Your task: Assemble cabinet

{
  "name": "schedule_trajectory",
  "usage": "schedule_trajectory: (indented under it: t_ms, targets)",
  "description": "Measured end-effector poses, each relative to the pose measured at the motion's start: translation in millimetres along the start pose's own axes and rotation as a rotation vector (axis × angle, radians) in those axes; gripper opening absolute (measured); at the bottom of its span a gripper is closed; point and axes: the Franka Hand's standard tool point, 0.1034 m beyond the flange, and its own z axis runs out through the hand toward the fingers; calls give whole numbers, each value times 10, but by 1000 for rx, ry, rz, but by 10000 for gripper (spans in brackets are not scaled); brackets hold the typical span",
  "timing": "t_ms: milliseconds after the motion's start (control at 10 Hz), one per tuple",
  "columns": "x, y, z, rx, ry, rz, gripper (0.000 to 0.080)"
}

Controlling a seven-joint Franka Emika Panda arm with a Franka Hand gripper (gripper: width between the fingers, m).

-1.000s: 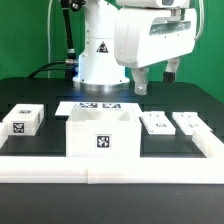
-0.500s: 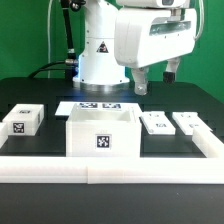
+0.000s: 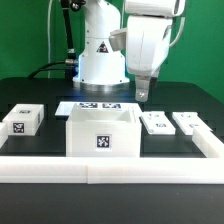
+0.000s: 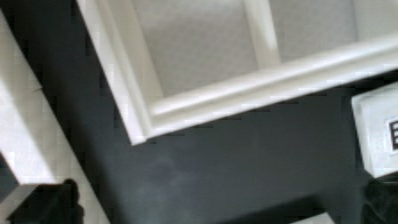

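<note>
Black table point(image 3: 30, 95), with my arm point(image 3: 100, 50) standing at its far side. The cabinet point(image 3: 100, 132), the largest white piece, sits at the table's middle with its open top up and one tag facing the camera, just behind a long white rail point(image 3: 150, 165). The marker board point(image 3: 98, 105) lies flat behind it. A tagged block point(image 3: 22, 120) rests toward the exterior view's left. Two small panels lie toward the right, one near point(image 3: 155, 122) the cabinet and one farther off point(image 3: 187, 122). My gripper point(image 3: 144, 96) hangs above the table with its jaws spread and nothing between them; in the wrist view one dark finger point(image 4: 39, 203) shows at each lower corner. The cabinet lies below me and toward the exterior view's left. The near panel lies off to the wrist view's right, its long axis apparently running away from the camera. By my judgement, that panel is the closer target for a descent.
</note>
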Motion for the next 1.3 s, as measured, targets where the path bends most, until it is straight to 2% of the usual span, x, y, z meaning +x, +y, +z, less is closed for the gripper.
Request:
schedule_trajectory:
  t_ms: [200,300,500,900,1100,1300]
  targets:
    - [-1,0,1,0,0,0,798]
    - [-22,19,10,-12,5,-58,798]
    - [-181,33,84,-42,19,-165,798]
    - [-221,-5,118,-37,19,-167,798]
    - [-265,-133,157,-22,14,-169,798]
    - [-373,-289,232,-29,19,-186,798]
